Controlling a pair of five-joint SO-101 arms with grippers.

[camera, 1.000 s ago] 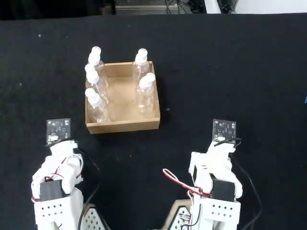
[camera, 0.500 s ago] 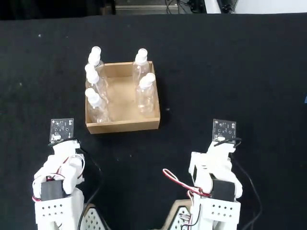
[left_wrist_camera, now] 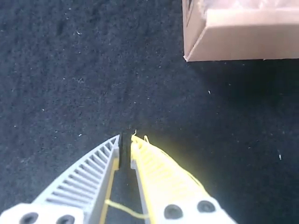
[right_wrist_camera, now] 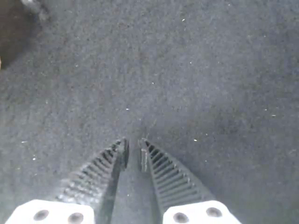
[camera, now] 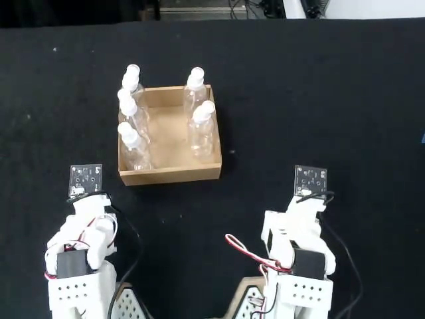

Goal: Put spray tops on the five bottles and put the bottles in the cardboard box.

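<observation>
Arms sit folded low on the near side of the cardboard box [camera: 170, 175], both drawn in over their bases. The left arm [camera: 80, 246] lies just short of the box's front-left corner. In its wrist view, the left gripper [left_wrist_camera: 125, 140] hangs over the black table cover [camera: 319, 100] with its white and yellow jaws pressed tip to tip and nothing between them. One corner of the box [left_wrist_camera: 243, 35] shows beyond the claw. The right arm [camera: 299, 246] rests well off the box's front-right corner. The right gripper [right_wrist_camera: 133, 143] has its dark ribbed jaws drawn in to a thin slit and holds nothing.

All five bottles stand upright in the box with their long axes vertical and their spray tops pointing up. Three line the box's left wall:
- the far-left bottle [camera: 131, 80]
- the middle-left bottle [camera: 127, 103]
- the near-left bottle [camera: 134, 146]

Two stand by its right wall:
- the far-right bottle [camera: 194, 90]
- the near-right bottle [camera: 201, 129]

Each bottle is clear plastic, so the brown box floor shows through it, and each is capped with a white spray top. The box is shallow, open-topped and square-sided, and the bottles rise well above its rim.
</observation>
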